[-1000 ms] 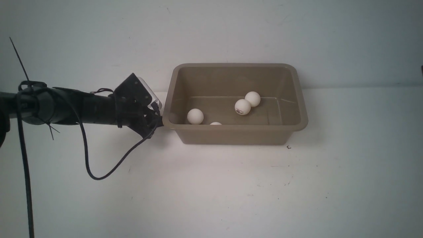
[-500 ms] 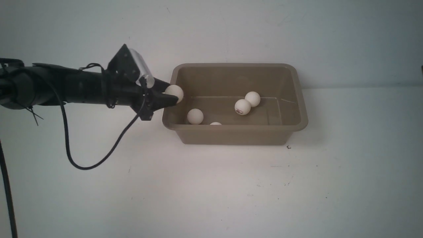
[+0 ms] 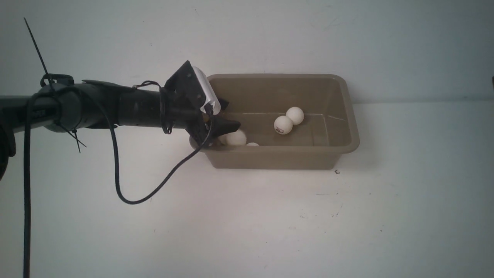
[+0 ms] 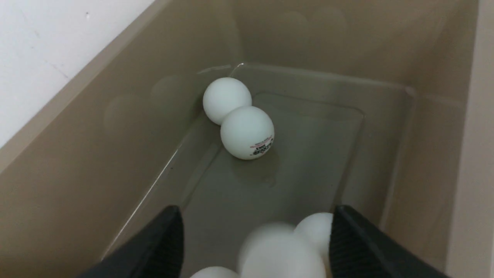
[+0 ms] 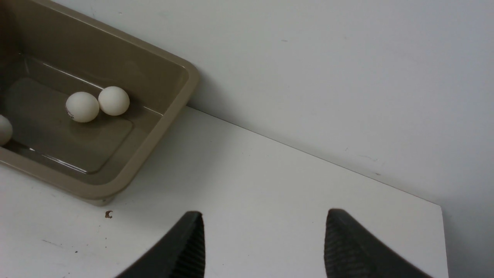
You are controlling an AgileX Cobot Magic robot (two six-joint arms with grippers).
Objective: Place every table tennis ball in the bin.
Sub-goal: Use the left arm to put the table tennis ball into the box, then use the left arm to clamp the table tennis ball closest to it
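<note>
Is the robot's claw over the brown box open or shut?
Open: the left gripper has its black fingers wide apart inside the bin, not pinching the blurred ball between them.

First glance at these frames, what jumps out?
The black left gripper hangs over the left end of the taupe bin, jaws spread, with a motion-blurred ball just beneath them. Farther along the bin floor a logo-printed ball touches a plain ball. The right gripper is open over the white table, holding nothing.
</note>
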